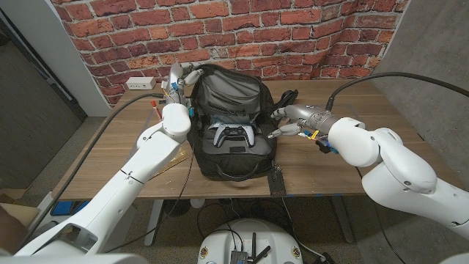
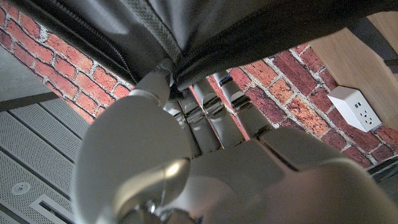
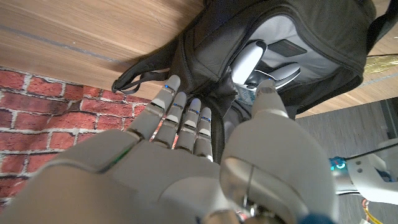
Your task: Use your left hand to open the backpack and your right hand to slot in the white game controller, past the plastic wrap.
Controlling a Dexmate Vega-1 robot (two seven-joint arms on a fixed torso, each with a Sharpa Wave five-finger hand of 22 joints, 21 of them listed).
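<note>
On the wooden surface (image 1: 322,172), in front of the brick wall (image 1: 293,29), the black backpack (image 1: 229,158) stood open towards the robot, its grey lining in sight. The white controller (image 1: 232,133) lay inside the opening, low in the pack and resting on the dark inner pocket; in the right wrist view the controller (image 3: 247,63) showed within the same grey-lined compartment. The left robot hand (image 1: 181,75) was raised at the pack's far left top corner, and in the left wrist view its fingers (image 2: 214,109) gripped the dark fabric edge of the backpack (image 2: 205,31), holding the flap up. The right robot hand (image 1: 287,119) hovered just beside the pack's right side, near its strap, holding nothing, its fingers (image 3: 180,115) held straight and close together with the thumb set apart. A white power strip (image 1: 141,83) lay by the wall at the surface's far left. I could not make out any plastic wrap.
</note>
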